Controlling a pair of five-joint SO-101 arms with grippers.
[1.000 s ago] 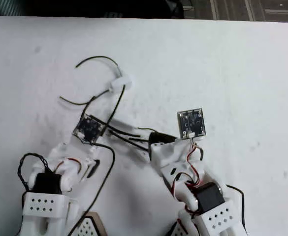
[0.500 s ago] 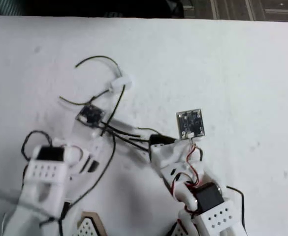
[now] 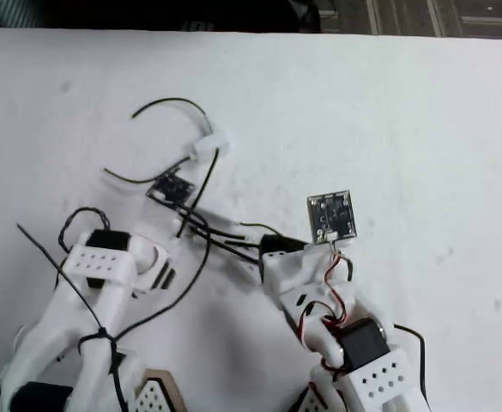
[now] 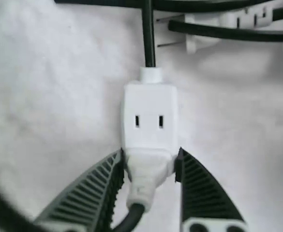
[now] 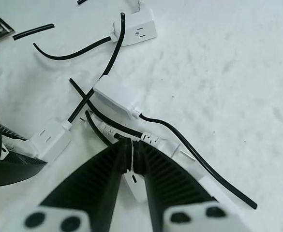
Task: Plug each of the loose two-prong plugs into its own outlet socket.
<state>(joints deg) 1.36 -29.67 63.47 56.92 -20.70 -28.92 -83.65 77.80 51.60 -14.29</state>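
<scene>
left gripper (image 4: 149,155): its two ribbed fingers (image 4: 100,188) press from both sides on the seated plug (image 4: 148,170), so it is clamped on this plug.
seated plug: white, pushed into one end of the outlet block (image 4: 148,121). The two bodies touch and no prong shows between them. Its dark cord runs back between the fingers.
outlet block: white, lying flat on the table (image 3: 422,129). One pair of slots faces up, and a black cord (image 4: 148,34) leaves from the end opposite to the seated plug.
right gripper (image 5: 131,144): the fingers are nearly together and hold no plug; the white piece seen between them is an outlet block lying beneath.
loose plug (image 5: 172,146): white, on the table just beside one finger of the right gripper. Its two prongs are bare and point away from its black cord.
far socket (image 3: 212,146): white, on the table beyond both arms, with black cords curving at it. From the right wrist its face with the holes is turned up.
middle block (image 5: 114,99): white, between the far socket and the right gripper. A black cord leaves one end.
arms from above: the left arm is at the near left, the right arm at the near right, and the crossing black cords lie between them.
</scene>
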